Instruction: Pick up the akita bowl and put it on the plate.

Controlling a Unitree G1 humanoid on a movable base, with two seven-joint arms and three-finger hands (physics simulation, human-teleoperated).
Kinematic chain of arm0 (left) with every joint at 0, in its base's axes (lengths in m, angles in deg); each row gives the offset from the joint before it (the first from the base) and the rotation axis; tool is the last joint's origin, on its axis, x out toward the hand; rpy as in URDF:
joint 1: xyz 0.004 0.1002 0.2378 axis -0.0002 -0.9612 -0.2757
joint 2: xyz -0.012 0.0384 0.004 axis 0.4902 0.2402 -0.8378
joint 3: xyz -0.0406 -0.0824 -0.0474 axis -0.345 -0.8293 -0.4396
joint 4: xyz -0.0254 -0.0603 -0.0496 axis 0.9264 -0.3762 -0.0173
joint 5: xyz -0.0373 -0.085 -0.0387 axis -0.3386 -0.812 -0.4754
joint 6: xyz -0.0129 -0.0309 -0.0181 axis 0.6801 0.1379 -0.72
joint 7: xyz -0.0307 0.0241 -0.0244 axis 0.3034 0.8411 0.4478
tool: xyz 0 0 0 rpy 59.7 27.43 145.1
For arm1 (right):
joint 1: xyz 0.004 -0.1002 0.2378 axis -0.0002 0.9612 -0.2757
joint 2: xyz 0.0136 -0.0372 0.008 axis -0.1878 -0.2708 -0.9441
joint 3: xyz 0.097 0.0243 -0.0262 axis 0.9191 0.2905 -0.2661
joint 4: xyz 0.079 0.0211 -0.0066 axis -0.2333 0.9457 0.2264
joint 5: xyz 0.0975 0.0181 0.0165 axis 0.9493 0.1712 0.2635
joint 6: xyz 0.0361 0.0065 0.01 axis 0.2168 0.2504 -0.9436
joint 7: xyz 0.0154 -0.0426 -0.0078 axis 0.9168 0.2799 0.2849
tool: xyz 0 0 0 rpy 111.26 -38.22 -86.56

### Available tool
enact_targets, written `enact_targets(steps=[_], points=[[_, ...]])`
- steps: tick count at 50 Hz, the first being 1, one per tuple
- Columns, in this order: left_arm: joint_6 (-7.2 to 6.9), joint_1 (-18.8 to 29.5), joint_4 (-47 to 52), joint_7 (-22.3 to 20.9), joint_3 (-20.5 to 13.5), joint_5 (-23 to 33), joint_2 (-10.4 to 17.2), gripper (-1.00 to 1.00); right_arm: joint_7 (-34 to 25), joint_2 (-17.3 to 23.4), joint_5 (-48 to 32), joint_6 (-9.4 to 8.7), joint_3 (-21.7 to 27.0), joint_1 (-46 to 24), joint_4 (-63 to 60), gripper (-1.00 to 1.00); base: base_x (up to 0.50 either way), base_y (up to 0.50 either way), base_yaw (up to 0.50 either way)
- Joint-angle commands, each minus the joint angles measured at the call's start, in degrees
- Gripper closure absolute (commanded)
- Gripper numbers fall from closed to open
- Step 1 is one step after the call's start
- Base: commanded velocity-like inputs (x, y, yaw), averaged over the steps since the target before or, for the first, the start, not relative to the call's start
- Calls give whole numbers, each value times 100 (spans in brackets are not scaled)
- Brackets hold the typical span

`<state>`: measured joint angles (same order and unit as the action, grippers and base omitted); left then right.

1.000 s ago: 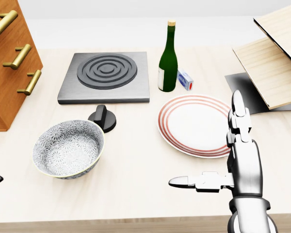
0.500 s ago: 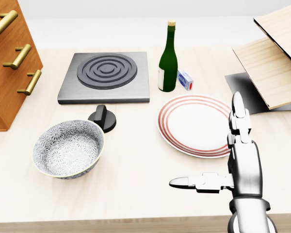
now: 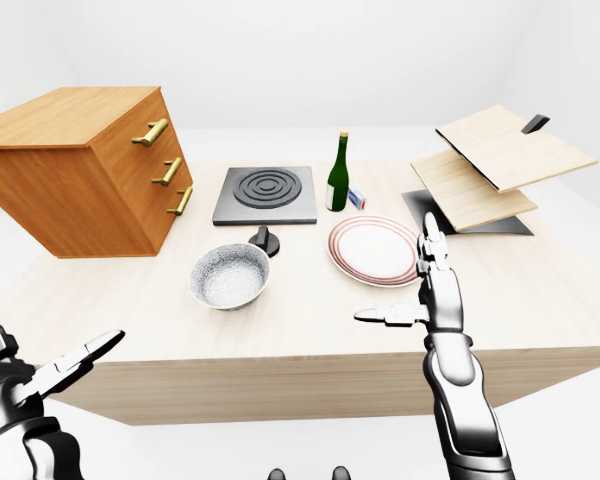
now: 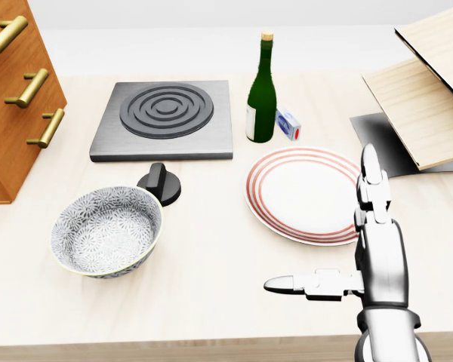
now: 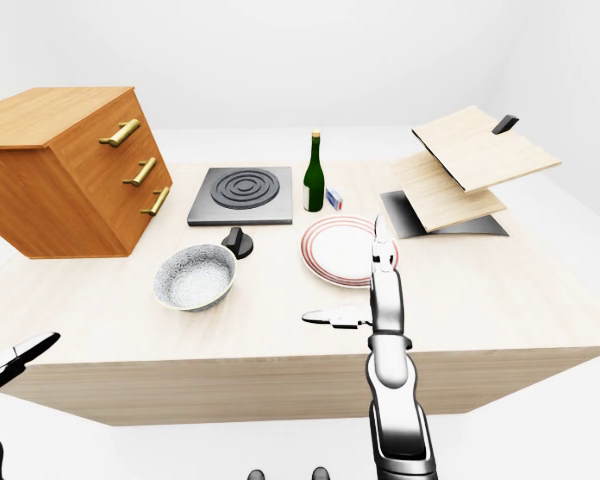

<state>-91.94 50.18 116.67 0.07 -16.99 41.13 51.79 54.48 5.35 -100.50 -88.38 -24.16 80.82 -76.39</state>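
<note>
Items as seen, left to right.

1. Left hand (image 3: pixel 40 380): at the lower left corner of the left-eye view, below the tabletop's near edge. Fingers spread, released, holding nothing.
2. Drawer chest (image 3: pixel 80 170): orange-brown wood with three brass handles on the side facing the other items. It stood on the left part of the tabletop (image 4: pixel 211 302).
3. Akita bowl (image 4: pixel 106 230): grey-white floral pattern with a pale rim, upright and empty. It sat on the tabletop at the lower left of the head view, to the right of the chest and well apart from both hands.
4. Black knob (image 4: pixel 160 183): just beside the bowl's upper right rim, between the bowl and the hotplate.
5. Hotplate (image 4: pixel 164 117): a dark grey square slab with concentric rings, above the knob in the head view.
6. Green bottle (image 4: pixel 262 94): upright with a gold cap, just right of the hotplate.
7. Small blue-and-white box (image 4: pixel 288 123): lay beside the bottle's base, on its right.
8. Plate (image 4: pixel 302 194): white with red rings, empty, below the bottle and box, apart from the bowl.
9. Right hand (image 4: pixel 379 260): at the lower right of the head view. It was open, with fingers straight toward the view's top and the thumb pointing left, grasping nothing. Its fingertips overlapped the plate's right rim in that view; contact could not be told.
10. Stacked wooden boards (image 4: pixel 426 90): tilted on a dark base at the far right.
</note>
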Motion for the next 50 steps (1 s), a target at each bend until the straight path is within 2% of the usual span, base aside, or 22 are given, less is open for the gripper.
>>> enact_targets(steps=[1, 10, 14, 17, 30, 45, 50], points=[[0, -92, -311, 16, -274, -140, 25, -100, 9, 6, -3, 0, 13, -16, 69, -100, 0, 0, 0], [3, -173, -600, -52, -566, -241, 63, -100, 3, 4, -13, 0, 7, 4, 36, -100, 0, 0, 0], [73, -181, -702, -82, -629, -251, 71, -100, 0, 1, -12, 0, 7, 9, 23, -100, 0, 0, 0], [251, -178, -948, -118, -631, -238, 88, -100, 6, 3, -10, 0, 11, 8, 47, -100, 0, 0, 0], [379, -254, -1140, -151, -781, -332, 105, -100, -4, -3, 6, 0, 10, 14, 6, -100, 0, 0, 0], [320, -250, -1058, -114, -732, -305, 96, -100, -20, 4, 29, 0, 14, 5, 39, -100, 0, 0, 0], [373, -243, -1131, -130, -733, -309, 100, -100, -22, -1, -22, 0, -16, 3, 27, -100, 0, 0, 0]])
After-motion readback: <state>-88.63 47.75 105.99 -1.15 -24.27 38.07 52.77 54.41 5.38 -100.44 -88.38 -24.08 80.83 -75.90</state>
